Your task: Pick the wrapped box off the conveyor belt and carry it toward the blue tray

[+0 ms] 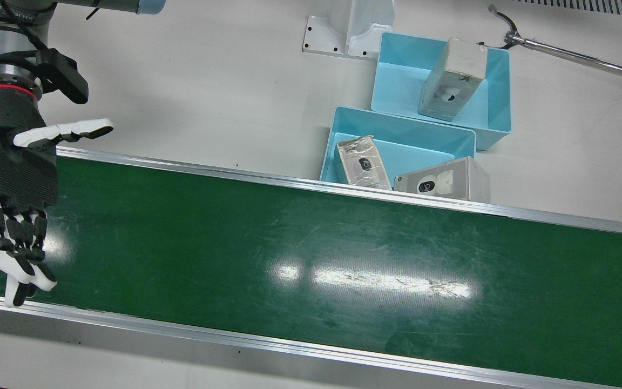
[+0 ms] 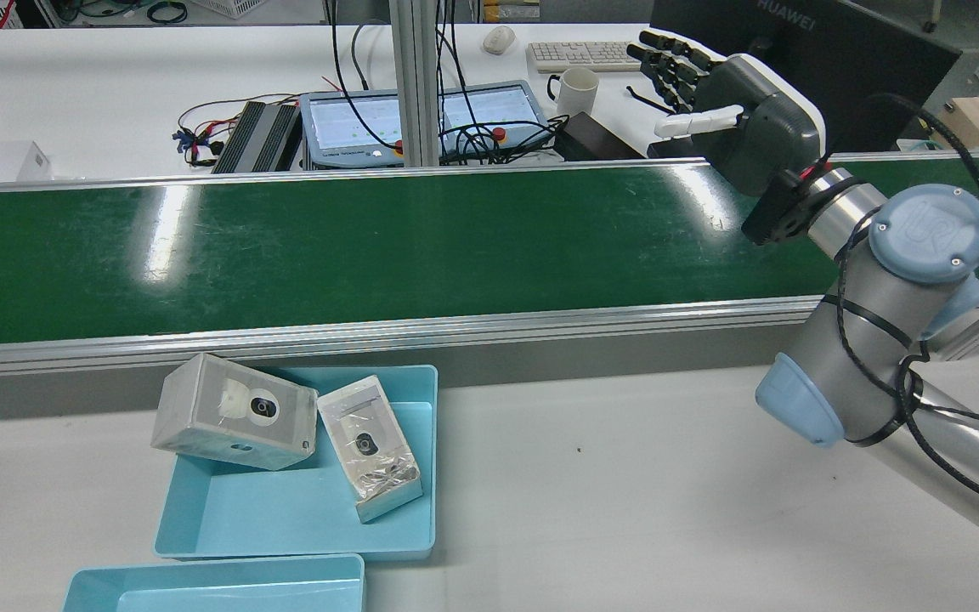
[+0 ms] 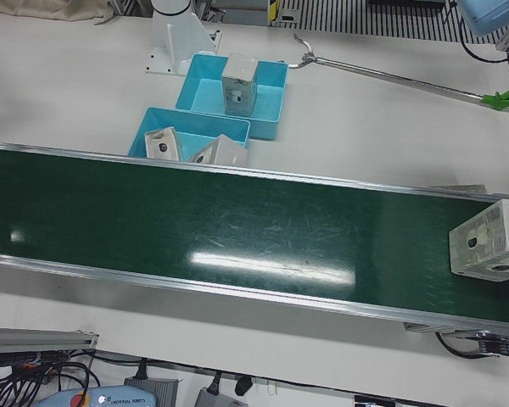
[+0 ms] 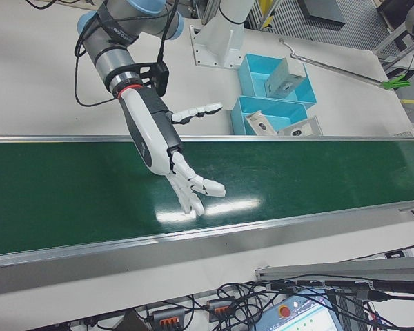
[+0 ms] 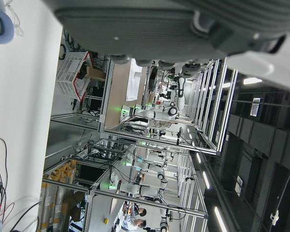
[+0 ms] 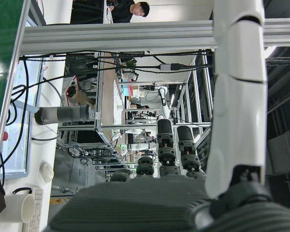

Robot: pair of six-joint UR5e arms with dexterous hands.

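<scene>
A wrapped box (image 3: 488, 250) with a camera picture lies on the green conveyor belt (image 1: 289, 243), at the far right edge of the left-front view; no other view shows it. My right hand (image 1: 11, 178) hovers open over the other end of the belt, fingers spread, holding nothing; it also shows in the rear view (image 2: 736, 110) and the right-front view (image 4: 159, 141). A blue tray (image 1: 403, 125) beside the belt holds a wrapped box (image 1: 362, 161), and another box (image 1: 443, 181) leans on its rim. Of my left hand (image 5: 150, 29) only the palm shows.
A second blue tray (image 1: 497, 97) behind the first holds an upright box (image 1: 454, 78). A metal rod (image 1: 575, 54) and a white pedestal (image 1: 349, 27) lie beyond the trays. A keyboard (image 2: 583, 55) and mug (image 2: 576, 89) sit past the belt.
</scene>
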